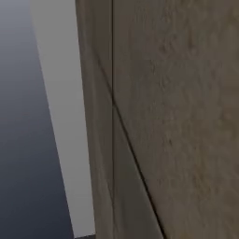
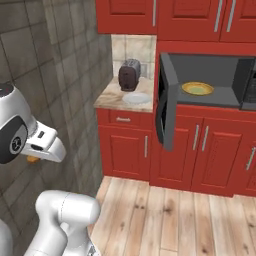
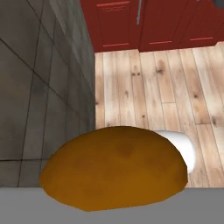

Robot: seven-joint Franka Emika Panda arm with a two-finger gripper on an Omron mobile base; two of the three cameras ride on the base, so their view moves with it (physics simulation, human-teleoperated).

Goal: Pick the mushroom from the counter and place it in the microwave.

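Where tiles meet planks, mushroom (image 3: 113,168) aloft.

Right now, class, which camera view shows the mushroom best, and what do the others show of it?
The hand view: the mushroom's rounded orange-brown cap sits large and close over the wooden floor. The right base view gives just an orange sliver beneath the white hand. The left base view faces a wall.

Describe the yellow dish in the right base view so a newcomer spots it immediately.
Find the red cabinet wall; set into it is the dark grey microwave, door swung open. On its floor sits a shallow yellow dish, unlike the pale plate by the toaster on the counter.
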